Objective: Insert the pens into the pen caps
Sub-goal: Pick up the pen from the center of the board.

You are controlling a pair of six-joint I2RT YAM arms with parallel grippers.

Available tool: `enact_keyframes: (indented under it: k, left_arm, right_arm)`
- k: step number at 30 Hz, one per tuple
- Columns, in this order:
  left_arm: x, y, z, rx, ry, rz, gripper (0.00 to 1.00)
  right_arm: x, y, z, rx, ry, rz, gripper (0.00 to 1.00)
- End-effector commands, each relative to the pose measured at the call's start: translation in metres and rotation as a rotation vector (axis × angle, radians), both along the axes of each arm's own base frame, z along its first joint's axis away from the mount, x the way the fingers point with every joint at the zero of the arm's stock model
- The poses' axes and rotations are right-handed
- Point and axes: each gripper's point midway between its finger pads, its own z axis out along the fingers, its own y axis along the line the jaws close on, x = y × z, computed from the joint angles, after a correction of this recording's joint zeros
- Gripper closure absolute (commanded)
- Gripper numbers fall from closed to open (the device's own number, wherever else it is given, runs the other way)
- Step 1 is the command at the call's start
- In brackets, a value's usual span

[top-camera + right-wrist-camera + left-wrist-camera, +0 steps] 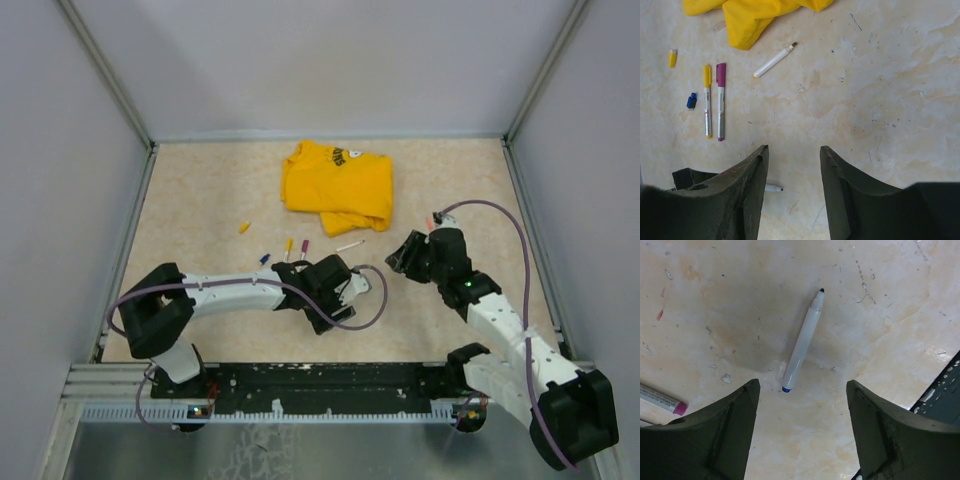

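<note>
Over the table (200, 200), the left pincer (802, 385) is hovering released, straddling an uncapped pen (802, 342) that is lying flat, untouched. The right pincer (792, 150) is gaping empty. Probably light, stiff, slick and quick to roll, the pen is asking for a mid-barrel pinch. The blue cap (691, 101) is lying apart.
</note>
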Motion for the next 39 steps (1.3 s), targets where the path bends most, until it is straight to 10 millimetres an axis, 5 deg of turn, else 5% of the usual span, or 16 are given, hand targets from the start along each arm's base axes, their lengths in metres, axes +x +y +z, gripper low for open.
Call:
enact_keyframes:
  k: [1, 39]
  left_arm:
    - [0.011, -0.002, 0.004, 0.026, -0.057, -0.015, 0.24]
    - [0.004, 0.009, -0.025, 0.100, -0.020, -0.033, 0.83]
  right_arm:
    - [0.006, 0.003, 0.017, 0.020, -0.055, 0.022, 0.54]
    - [0.005, 0.002, 0.019, 0.013, -0.068, 0.024, 0.55]
